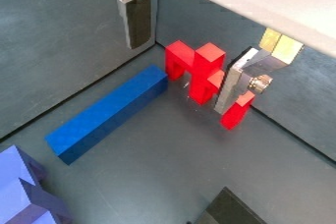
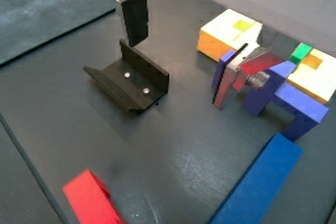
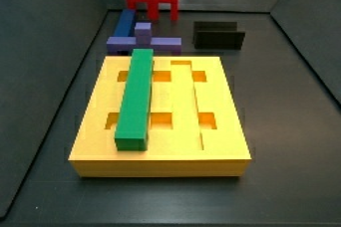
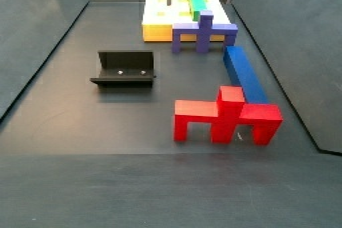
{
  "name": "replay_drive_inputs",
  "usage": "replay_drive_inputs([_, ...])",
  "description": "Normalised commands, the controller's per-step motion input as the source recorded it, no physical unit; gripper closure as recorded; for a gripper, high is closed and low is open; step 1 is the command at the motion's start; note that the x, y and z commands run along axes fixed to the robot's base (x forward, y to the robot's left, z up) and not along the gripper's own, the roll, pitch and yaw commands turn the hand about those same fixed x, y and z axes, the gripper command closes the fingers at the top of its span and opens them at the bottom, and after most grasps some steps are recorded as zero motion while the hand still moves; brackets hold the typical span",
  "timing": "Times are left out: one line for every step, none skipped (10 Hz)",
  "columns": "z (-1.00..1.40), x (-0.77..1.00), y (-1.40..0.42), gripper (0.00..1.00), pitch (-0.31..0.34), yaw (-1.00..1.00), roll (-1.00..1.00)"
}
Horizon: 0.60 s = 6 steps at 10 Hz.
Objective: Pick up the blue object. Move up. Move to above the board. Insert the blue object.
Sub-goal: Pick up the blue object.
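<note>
Blue object [image 4: 245,72] lies flat on the dark floor between the red block [image 4: 225,118] and the purple cross-shaped block [image 4: 203,34], its long side clear of anything, which I judge leaves it easy to take from above. Nothing grips it yet: the gripper [image 1: 133,17] hangs above the floor, near the bar's far end but apart from it, and the jaws stand fully open; nothing is seen between them. The board [image 3: 94,121] sits well apart, past the purple block, with the green bar [image 3: 138,97] already seated along one of its long slots and a parallel slot beside it bare, probably the place meant for the blue one. A side view taken over the board shows those slots and notches plainly but only a short stretch of the blue object [image 3: 126,23]. A wrist view gives the bar's whole length [image 1: 108,116], and another catches the fixture [image 2: 129,83] standing alone on the floor, clear of the path.
</note>
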Motion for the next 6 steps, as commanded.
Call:
replay_drive_inputs([-0.15,-0.04,0.00,0.00,-0.040,0.00,-0.08])
replay_drive_inputs([-0.77,-0.82,0.00,0.00,-0.201,-0.15,-0.12])
replay_drive_inputs([-0.83,-1.00,0.00,0.00,-0.181,-0.07,-0.06])
replay_drive_inputs([-0.79,-1.00,0.00,0.00,-0.171,0.00,-0.03])
replay_drive_inputs([-0.82,-1.00,-0.07,0.00,-0.167,0.00,0.00])
replay_drive_inputs([-0.86,-1.00,-0.15,0.00,-0.149,-0.03,0.03])
